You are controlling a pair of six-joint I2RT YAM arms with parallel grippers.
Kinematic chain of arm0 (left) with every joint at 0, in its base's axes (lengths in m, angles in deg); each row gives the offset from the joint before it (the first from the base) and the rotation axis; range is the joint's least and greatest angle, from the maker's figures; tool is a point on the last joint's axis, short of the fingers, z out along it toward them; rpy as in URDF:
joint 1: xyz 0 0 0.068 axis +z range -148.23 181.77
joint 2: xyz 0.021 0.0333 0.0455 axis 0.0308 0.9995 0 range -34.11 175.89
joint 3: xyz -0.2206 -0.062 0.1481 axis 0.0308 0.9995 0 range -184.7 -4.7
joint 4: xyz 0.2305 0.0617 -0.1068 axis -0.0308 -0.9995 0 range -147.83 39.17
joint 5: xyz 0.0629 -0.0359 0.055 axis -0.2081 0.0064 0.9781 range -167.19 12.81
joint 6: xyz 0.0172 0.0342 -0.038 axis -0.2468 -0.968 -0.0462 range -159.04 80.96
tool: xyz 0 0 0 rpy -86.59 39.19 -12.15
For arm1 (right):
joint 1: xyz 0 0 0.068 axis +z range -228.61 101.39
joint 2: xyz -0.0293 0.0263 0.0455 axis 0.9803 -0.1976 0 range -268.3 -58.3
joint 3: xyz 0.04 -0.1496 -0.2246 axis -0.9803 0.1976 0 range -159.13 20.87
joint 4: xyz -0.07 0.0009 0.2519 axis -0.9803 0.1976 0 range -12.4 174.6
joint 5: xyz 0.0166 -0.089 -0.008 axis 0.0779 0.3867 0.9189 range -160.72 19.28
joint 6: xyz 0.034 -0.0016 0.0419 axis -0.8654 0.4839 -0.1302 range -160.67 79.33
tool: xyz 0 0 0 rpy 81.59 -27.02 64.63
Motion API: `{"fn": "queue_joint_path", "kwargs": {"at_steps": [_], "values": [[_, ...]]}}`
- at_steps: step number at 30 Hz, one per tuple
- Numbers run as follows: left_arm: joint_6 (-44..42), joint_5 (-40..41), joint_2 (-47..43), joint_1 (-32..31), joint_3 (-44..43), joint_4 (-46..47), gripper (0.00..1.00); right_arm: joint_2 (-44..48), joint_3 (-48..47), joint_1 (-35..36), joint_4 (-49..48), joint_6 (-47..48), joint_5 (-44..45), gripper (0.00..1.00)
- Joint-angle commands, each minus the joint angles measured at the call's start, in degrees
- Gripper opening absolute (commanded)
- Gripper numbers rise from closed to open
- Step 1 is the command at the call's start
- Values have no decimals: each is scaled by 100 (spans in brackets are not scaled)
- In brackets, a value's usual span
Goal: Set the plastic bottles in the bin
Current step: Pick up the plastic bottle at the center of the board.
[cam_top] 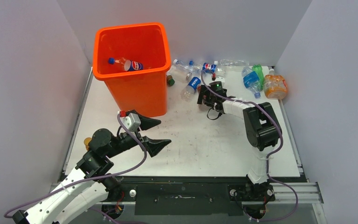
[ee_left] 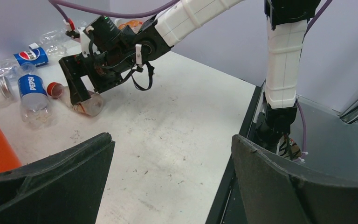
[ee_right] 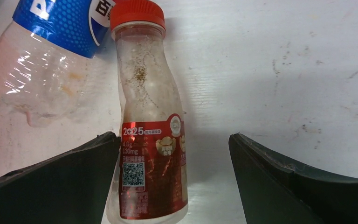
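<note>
Straddling a small clear plastic bottle with a red cap and red label [ee_right: 151, 154], with the right jaws released, spread wide and grasping nothing. Bottle lying on its side on the scuffed white bench [cam_top: 205, 144], cap pointing away from the wrist, sitting close against one finger and well off the other. Lying right beside the cap end: a crushed clear plastic bottle with a blue label [ee_right: 51, 46].

Judging the step in hand as picking up the red-capped bottle. Advising:
- shifting sideways toward the blue-labelled neighbour to centre the bottle;
- lowering to flank the labelled body, not the tapered neck;
- closing gently, expecting thin plastic to be yielding;
- watching the near finger for snagging the neighbour.

Hovering the left jaws above the bench just in front of the tall square bright-orange plastic bin [cam_top: 137, 95], likewise released and empty. Already lying inside the bin: one blue-labelled bottle [cam_top: 128, 64]. Lying clustered along the far edge, right of the bin: other bottles, among them a green one [cam_top: 259, 72] and a squat orange one [cam_top: 275, 87]. Recommending carrying high enough to clear the rolled rim before releasing.
</note>
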Motion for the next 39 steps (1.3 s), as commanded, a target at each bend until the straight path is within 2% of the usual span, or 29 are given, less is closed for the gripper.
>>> {"fn": "queue_joint_path", "kwargs": {"at_steps": [1, 4, 13, 19, 25, 30, 34, 36, 39], "values": [[83, -72, -6, -34, -46, 263, 96, -214, -253, 47, 31, 102, -116, 92], [72, -62, 12, -49, -55, 234, 96, -239, -143, 38, -79, 82, -205, 100], [72, -24, 25, -64, -51, 225, 96, 162, 362, 42, -543, 3, -387, 52], [104, 0, 49, -79, -40, 257, 96, 806, 877, 47, -795, -130, -25, 40], [251, 55, 69, -100, 31, 458, 96, 2638, 2241, 132, -1533, -691, 308, 34], [834, 298, 2, -113, 252, 1201, 96, 4636, 3296, 768, -1900, -595, 554, 28], [1675, 722, 18, -109, 364, 1894, 96, 6160, 3731, 1114, -1635, -394, 202, 18], [2104, 896, 152, -116, 152, 1842, 96, 6762, 3807, 1176, -1432, -321, -129, 8], [2516, 627, 554, -114, -287, 1902, 96, 7508, 3823, 1212, -1109, -254, -760, 5]]}}
